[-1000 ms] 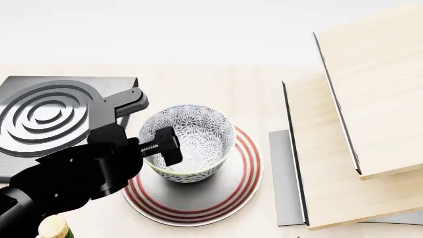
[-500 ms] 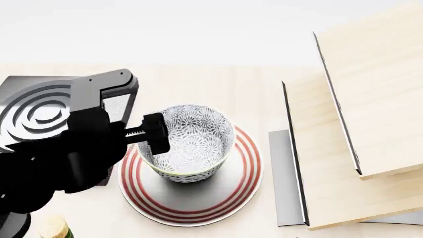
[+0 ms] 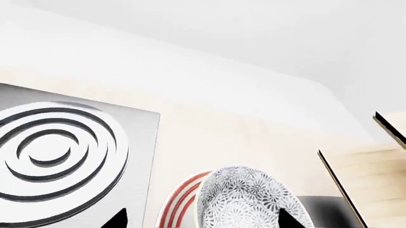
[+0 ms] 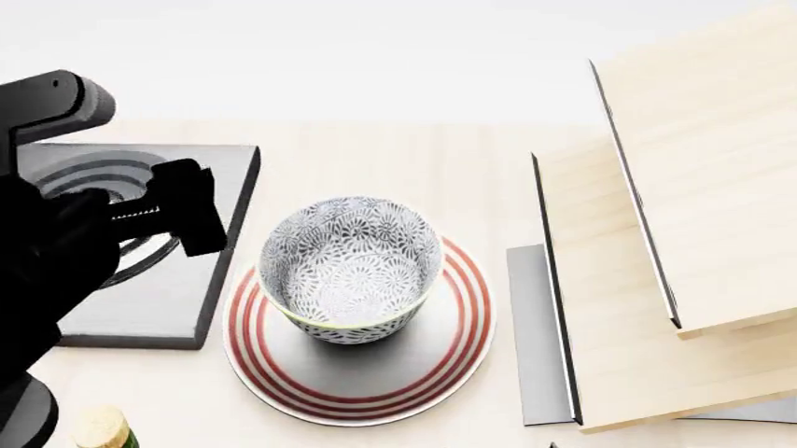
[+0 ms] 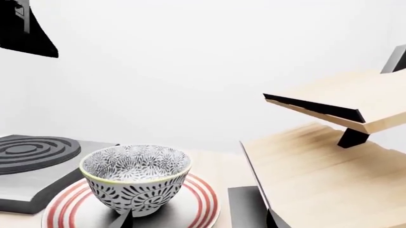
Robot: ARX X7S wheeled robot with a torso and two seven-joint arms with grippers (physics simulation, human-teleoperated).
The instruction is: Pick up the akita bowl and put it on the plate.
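Left gripper [image 4: 137, 187] is spread wide with nothing in it, up over the square burner [image 4: 149, 299], off to the bowl's side. The akita bowl [image 4: 351, 271] sits upright on the plate [image 4: 361, 378], red rings showing all around. Wooden shelf [image 4: 673, 243] stands close beside the plate. Right gripper [image 5: 197, 221]: only 2 dark tips show, can't tell its state.

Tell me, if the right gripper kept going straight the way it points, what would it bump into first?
Probably the akita bowl. In the right wrist view it sits left of centre on the plate, just above the left dark fingertip at the picture's lower edge. Depth is hard to judge.
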